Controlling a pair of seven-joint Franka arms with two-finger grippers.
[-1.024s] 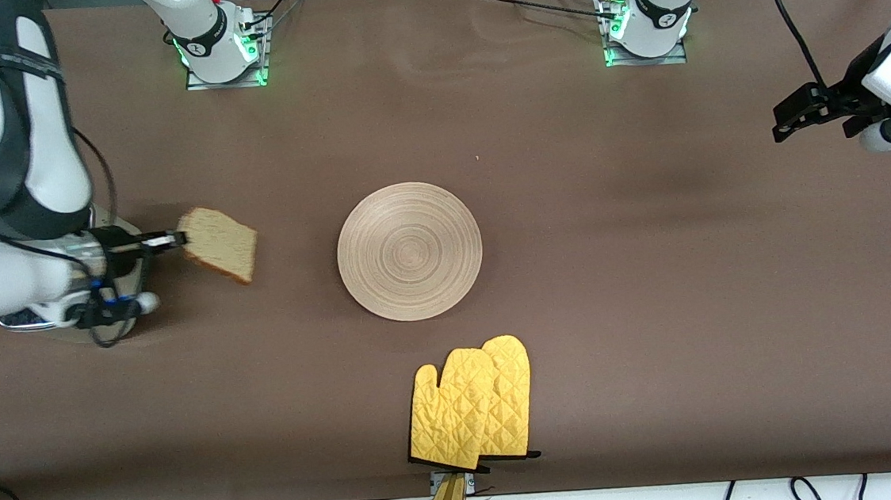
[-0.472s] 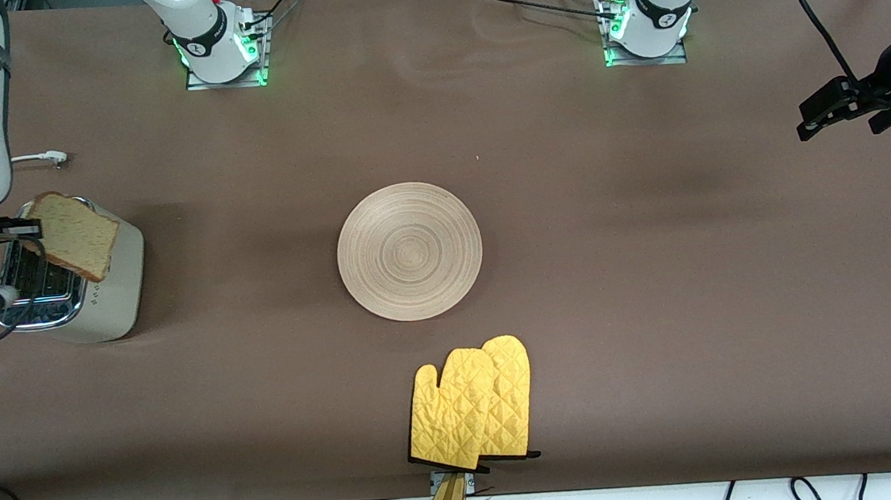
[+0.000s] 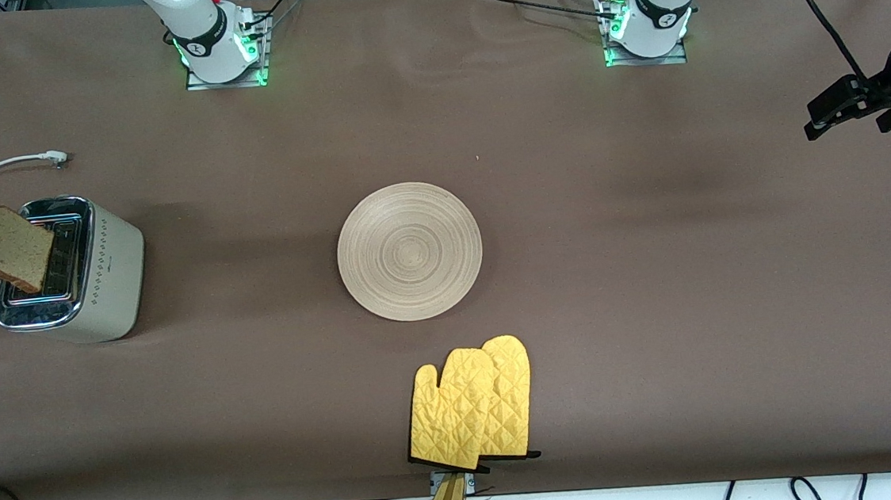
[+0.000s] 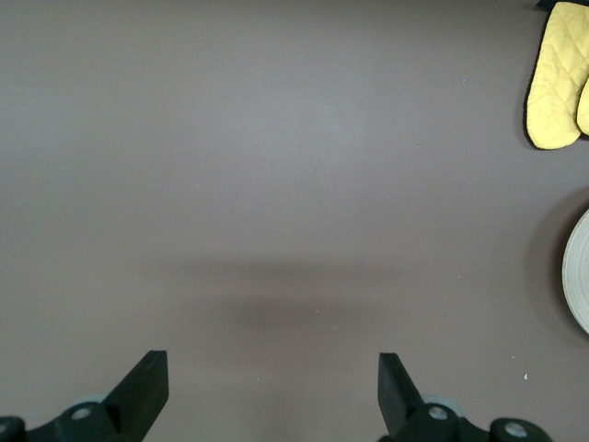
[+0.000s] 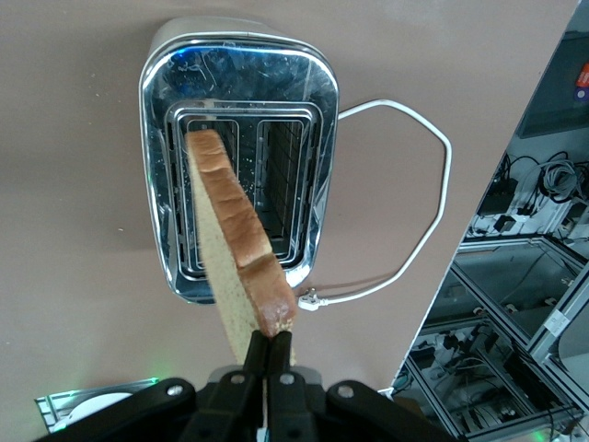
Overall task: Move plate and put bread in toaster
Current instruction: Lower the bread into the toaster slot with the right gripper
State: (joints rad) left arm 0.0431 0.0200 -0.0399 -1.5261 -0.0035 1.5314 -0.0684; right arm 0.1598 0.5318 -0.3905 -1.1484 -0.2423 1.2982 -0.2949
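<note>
Yellow mitts: two oven mitts [image 3: 474, 407], overlapping, at the desk [image 3: 656, 305] edge nearest the front camera
Plate: one pale wooden plate [image 3: 410, 250], mid-desk, farther from the camera than the mitts, nothing on it
Toaster: one cream toaster [image 3: 69, 268] with two slots, at the right arm's end of the desk, white cord [image 3: 17, 162] trailing from it
Bread: one slice of bread [image 5: 239, 253], in the air over the toaster's chrome top, tilted, its lower edge close to one slot
Right end effector: right end effector [image 5: 268, 354] pinched tight on the slice's crust edge
Left end effector: left end effector [image 4: 267, 391] spread wide, holding nothing, waiting over bare desk at the left arm's end
Step in hand: likely lining the slice up with a slot
Doing it well: turn the slice upright and parallel to the slot, centre it between the slot walls, lower it straight, let go only once the lower edge is inside
</note>
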